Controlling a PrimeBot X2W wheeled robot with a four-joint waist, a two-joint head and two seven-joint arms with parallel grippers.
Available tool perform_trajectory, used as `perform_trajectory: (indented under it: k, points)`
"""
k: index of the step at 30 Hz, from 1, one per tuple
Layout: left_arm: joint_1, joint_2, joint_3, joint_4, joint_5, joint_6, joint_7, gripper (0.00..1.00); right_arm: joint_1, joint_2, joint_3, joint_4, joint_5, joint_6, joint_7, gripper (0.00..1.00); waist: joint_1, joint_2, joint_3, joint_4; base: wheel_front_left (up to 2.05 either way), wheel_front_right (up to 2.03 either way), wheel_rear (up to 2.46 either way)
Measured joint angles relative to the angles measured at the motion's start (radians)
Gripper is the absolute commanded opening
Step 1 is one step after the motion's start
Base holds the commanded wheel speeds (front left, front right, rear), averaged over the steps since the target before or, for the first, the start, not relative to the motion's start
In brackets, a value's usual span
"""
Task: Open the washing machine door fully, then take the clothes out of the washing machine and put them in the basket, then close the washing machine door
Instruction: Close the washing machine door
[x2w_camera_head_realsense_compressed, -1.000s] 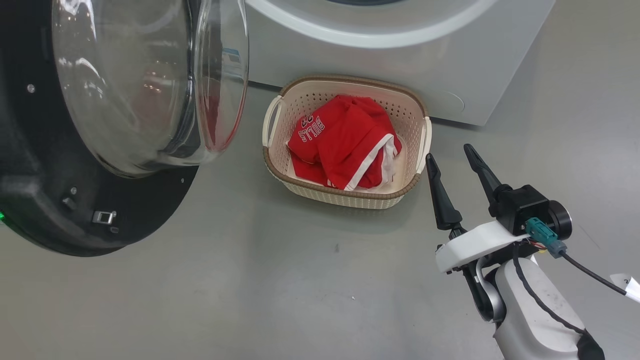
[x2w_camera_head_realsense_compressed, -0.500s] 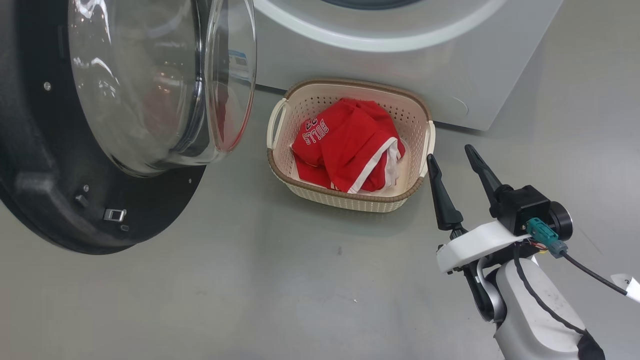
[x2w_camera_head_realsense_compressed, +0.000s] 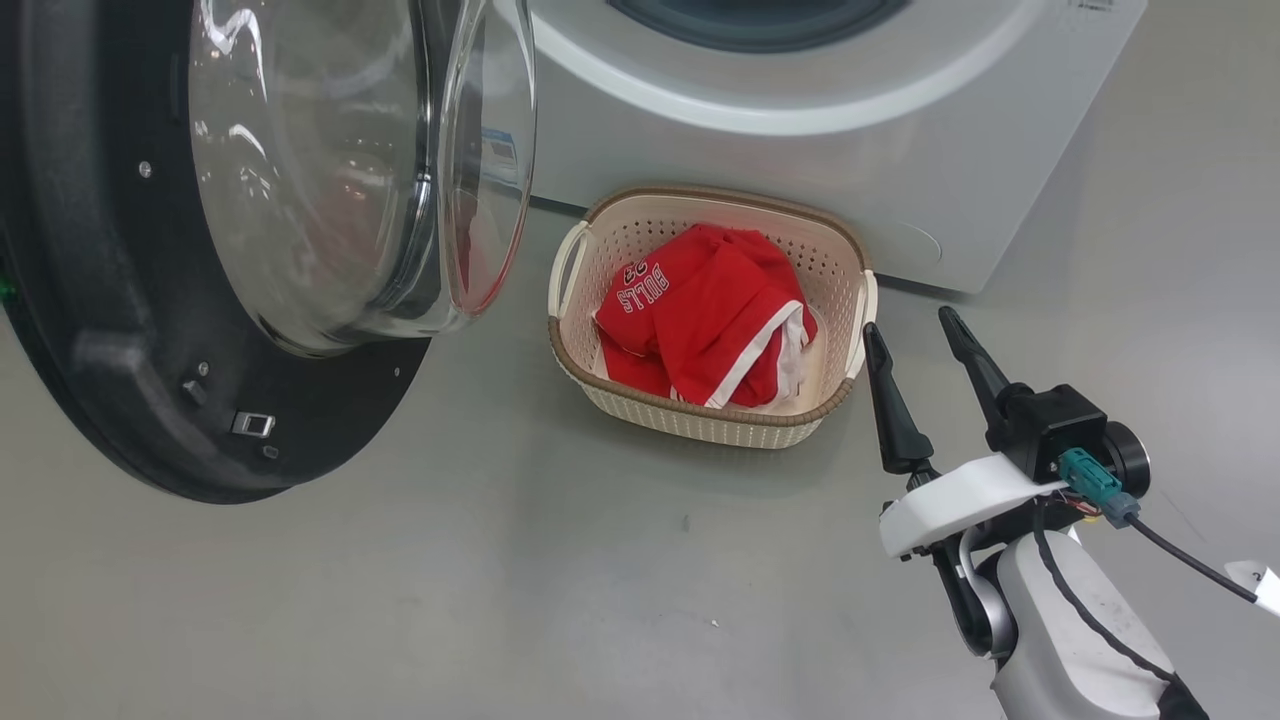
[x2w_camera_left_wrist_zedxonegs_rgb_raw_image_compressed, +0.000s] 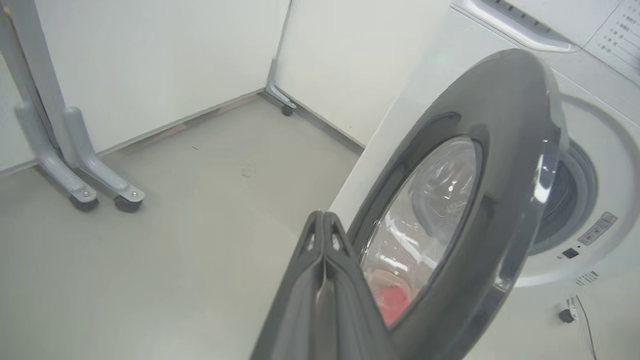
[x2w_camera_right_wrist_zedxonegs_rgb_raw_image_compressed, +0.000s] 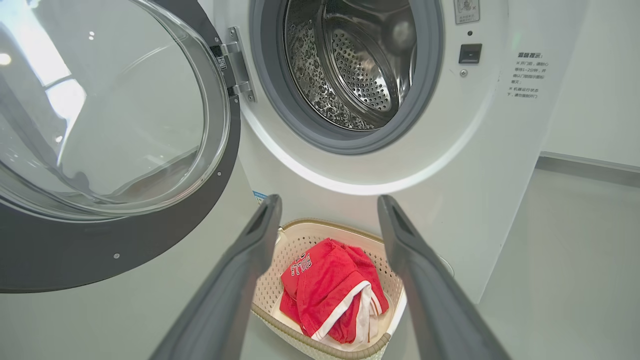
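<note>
Clothes (x2w_camera_head_realsense_compressed: 700, 320) lie in the basket (x2w_camera_head_realsense_compressed: 720, 428). The left gripper (x2w_camera_left_wrist_zedxonegs_rgb_raw_image_compressed: 324, 216), fingers pressed together, should push the washing machine door (x2w_camera_left_wrist_zedxonegs_rgb_raw_image_compressed: 500, 150) steadily by its rim; the right gripper (x2w_camera_head_realsense_compressed: 907, 320) gapes empty.

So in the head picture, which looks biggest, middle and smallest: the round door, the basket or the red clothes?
1. The washing machine door: biggest, though it is also nearest the camera.
2. The basket.
3. The clothes: smallest, lying inside the basket.
</note>
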Motion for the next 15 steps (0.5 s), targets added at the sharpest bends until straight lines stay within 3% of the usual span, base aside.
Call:
perform_trajectory:
  k: [15]
  points:
    - [0.295,0.043,-0.202,-0.057,0.299,-0.003,-0.532,0.00,0.037,0.002,0.004,0.005,0.014,0.010,0.000,1.00,0.0000,0.0000,-0.042,0.009,0.00,0.00,0.00]
